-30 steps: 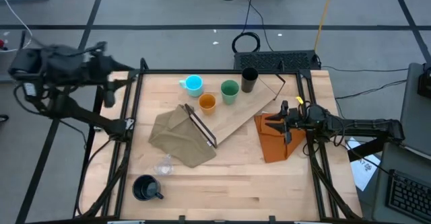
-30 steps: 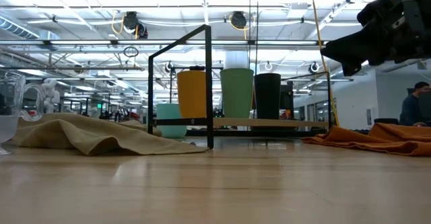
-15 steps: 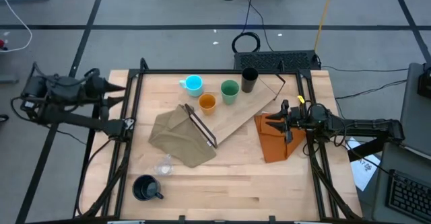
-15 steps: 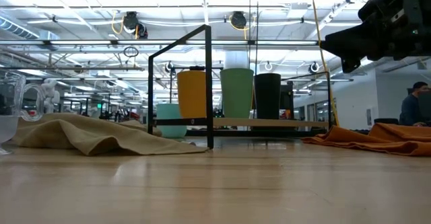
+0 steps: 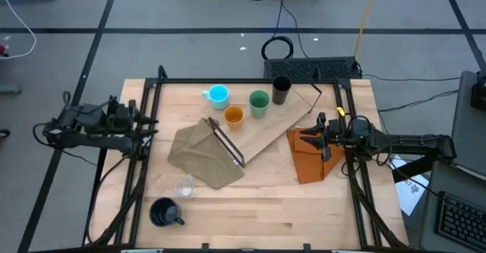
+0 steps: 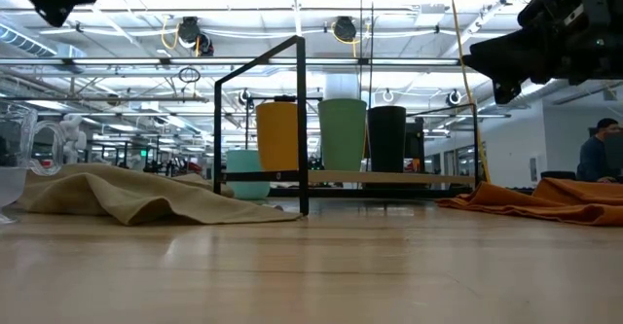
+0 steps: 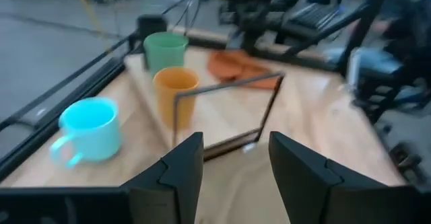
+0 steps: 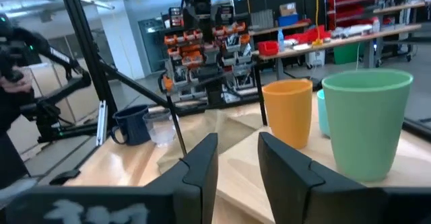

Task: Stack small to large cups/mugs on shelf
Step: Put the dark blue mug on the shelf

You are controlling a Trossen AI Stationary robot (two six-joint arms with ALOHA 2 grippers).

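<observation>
The shelf, a pale board with a black frame at each end, lies slantwise mid-table. On it stand the orange cup, the green cup and the black tumbler. The cyan mug stands on the table by the board's far side. The tiny clear cup and the dark navy mug sit near the front left. My left gripper hangs open at the table's left edge, pointing toward the cups. My right gripper is open above the orange cloth.
An olive-tan cloth lies heaped against the shelf's left end. An orange folded cloth lies at the right, under my right gripper. Black rails run along the table's sides. Bare wood shows along the near edge.
My left arm has come down from high above the far left corner and drawn toward the near side. Its gripper now hangs well above the table's left edge, and its tip has entered the low view's top left. The cups and cloths have not moved.
</observation>
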